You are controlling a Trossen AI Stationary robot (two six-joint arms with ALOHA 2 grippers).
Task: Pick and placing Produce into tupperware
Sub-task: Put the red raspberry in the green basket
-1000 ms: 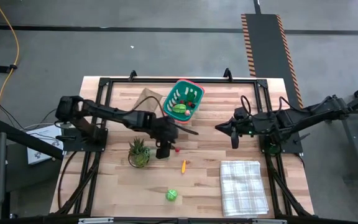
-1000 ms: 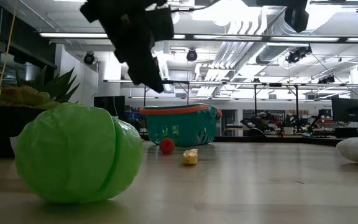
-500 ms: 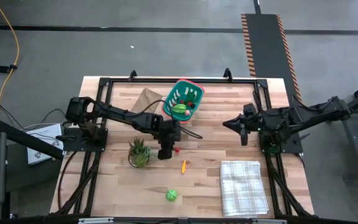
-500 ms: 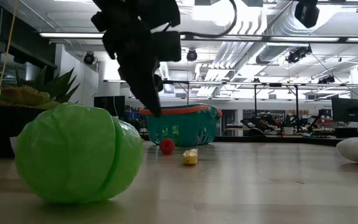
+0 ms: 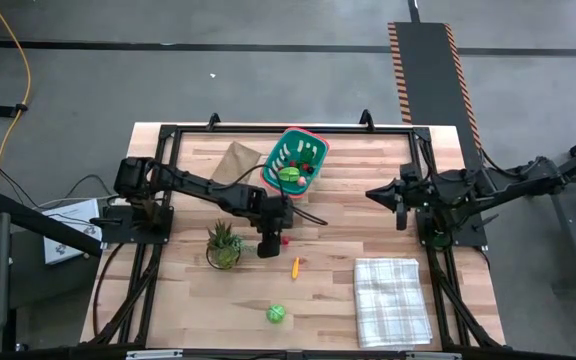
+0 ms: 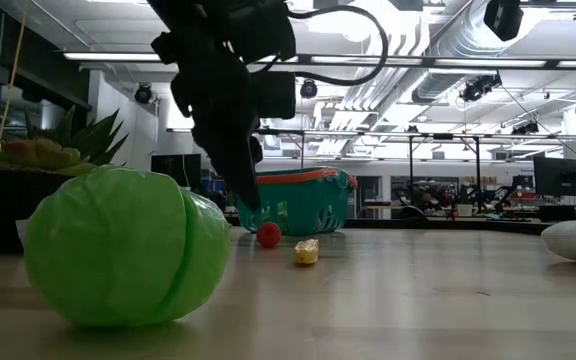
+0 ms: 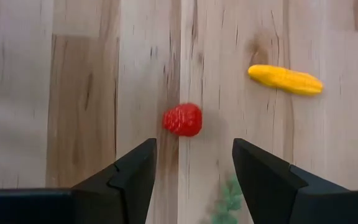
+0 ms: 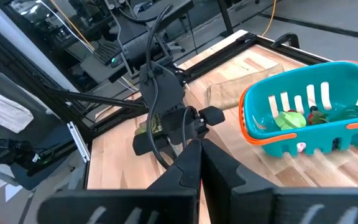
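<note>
My left gripper (image 5: 269, 243) (image 7: 194, 171) is open and points down just above the table, its fingers a little short of a small red strawberry (image 7: 182, 119) (image 5: 285, 240) (image 6: 268, 235) that lies on the wood. A yellow corn piece (image 7: 284, 79) (image 5: 295, 266) (image 6: 306, 251) lies on the near side of it, and a green cabbage (image 5: 276, 314) (image 6: 118, 245) sits near the near edge. The teal basket with an orange rim (image 5: 295, 160) (image 8: 309, 106) (image 6: 290, 200) holds green and red pieces. My right gripper (image 5: 373, 195) (image 8: 197, 165) is shut and hovers at the table's right side.
A spiky potted plant (image 5: 224, 243) stands just left of my left gripper. A flat brown paper bag (image 5: 236, 160) lies beside the basket at the far side. A checked cloth (image 5: 393, 298) lies at the near right. Bare wood lies between the corn and the cloth.
My left gripper has come down toward the table and shifted slightly right, opening near the strawberry. My right arm has drawn back toward the table's right edge. The produce and basket have stayed put.
</note>
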